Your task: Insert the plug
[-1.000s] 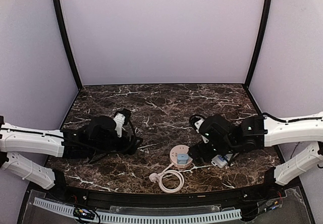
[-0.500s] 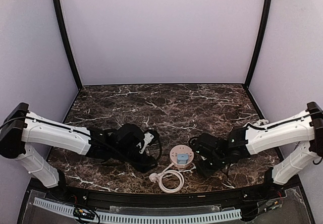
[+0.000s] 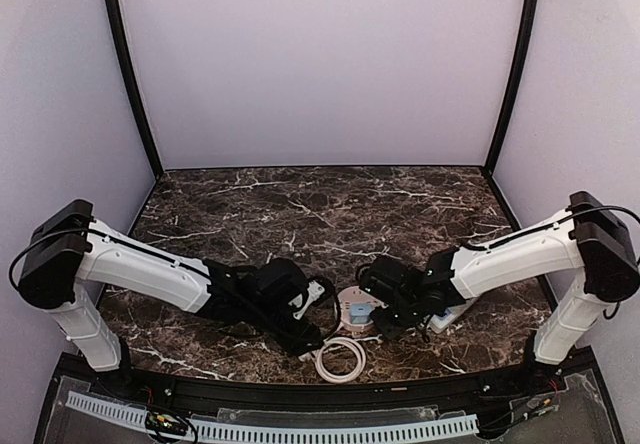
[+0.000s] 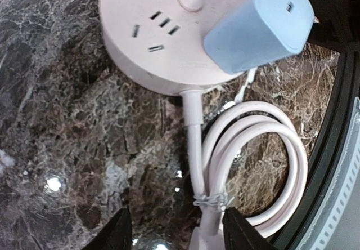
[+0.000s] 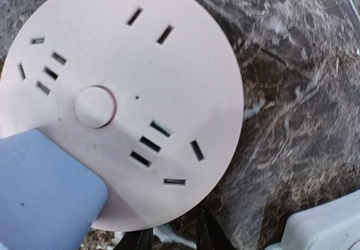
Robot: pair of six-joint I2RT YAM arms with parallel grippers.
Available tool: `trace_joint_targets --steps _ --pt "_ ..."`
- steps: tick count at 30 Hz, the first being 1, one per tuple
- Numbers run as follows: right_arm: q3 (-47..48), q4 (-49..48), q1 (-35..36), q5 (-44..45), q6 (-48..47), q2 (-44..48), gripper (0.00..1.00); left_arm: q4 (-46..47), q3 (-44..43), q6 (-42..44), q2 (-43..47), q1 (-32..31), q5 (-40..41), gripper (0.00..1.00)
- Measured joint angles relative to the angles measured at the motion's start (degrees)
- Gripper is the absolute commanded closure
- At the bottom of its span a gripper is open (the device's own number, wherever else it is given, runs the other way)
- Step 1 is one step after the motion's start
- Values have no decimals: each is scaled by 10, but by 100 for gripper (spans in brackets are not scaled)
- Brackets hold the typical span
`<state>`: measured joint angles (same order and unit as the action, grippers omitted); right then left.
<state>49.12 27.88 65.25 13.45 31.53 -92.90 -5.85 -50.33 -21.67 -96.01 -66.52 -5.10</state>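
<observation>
A round pale-pink socket hub (image 3: 350, 298) (image 4: 163, 36) (image 5: 140, 75) lies near the table's front edge, with a blue adapter (image 3: 360, 313) (image 4: 259, 27) (image 5: 45, 193) plugged into it. Its white cord (image 3: 341, 357) (image 4: 247, 165) is coiled and tied in front of it, ending in the white plug (image 4: 205, 237). My left gripper (image 3: 310, 340) (image 4: 177, 234) straddles the plug, open: one finger is close against the plug and the other stands well apart from it. My right gripper (image 3: 385, 320) (image 5: 175, 240) is slightly open, its tips at the hub's rim, with nothing clearly between them.
A white and blue block (image 3: 452, 313) (image 5: 326, 227) lies on the marble just right of the right gripper. The black front rail (image 4: 343, 148) runs close beside the cord coil. Purple walls enclose the table on three sides.
Both arms swung inward to the hub from either side. The left jaws narrowed around the plug end of the cord. The right jaws went from wide to slightly open.
</observation>
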Motion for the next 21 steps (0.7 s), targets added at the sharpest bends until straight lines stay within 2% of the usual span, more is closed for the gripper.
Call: trace_joint_targets --steps 10,21 --pt "66 -74 -54 -17 -94 -75 73 51 -1 -14 -35 -18 -72 52" --pt "256 -122 -78 -124 -200 -232 73 122 -35 -71 -87 -21 -98 51"
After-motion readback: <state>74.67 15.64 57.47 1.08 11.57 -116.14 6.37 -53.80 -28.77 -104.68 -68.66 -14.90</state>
